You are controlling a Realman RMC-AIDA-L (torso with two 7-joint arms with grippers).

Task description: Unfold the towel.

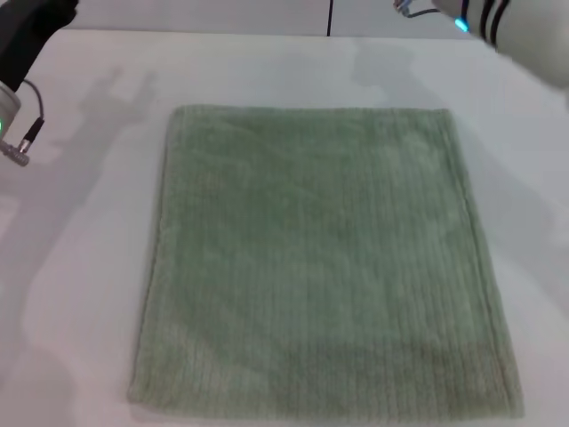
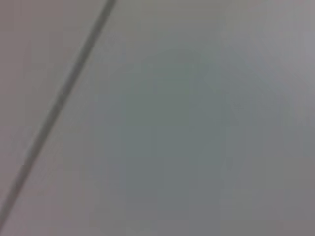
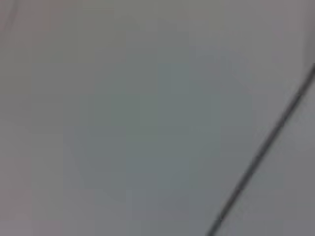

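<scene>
In the middle of the head view, filling most of the frame from just below the upper third down to the bottom edge, lies the towel [image 1: 320, 267], a pale sage-green terry cloth with fine ribbed lines running top to bottom and a narrow hem along its sides. It rests flat on the white table [image 1: 80, 267], roughly square, its far edge straight and its near corners reaching toward the lower left and lower right of the frame. No raised fold or doubled flap is plain to see; whether a second layer lies beneath cannot be told from here.

By its look the cloth is soft, limp and light, with a nap that should grip well rather than slip. It will sag and drape from any pinch point, so it is best taken at a corner or along the hem, where the edge is firmer and a single layer can be separated. A grasp in the middle would likely bunch it.

Part of the left arm [image 1: 22, 80] shows at the upper left of the frame, and part of the right arm [image 1: 516, 31] at the upper right, both well apart from the towel. Neither gripper's fingers appear, so whether they are spread or pressed together cannot be told. Both wrist views show only plain grey surface crossed by a dark line.
</scene>
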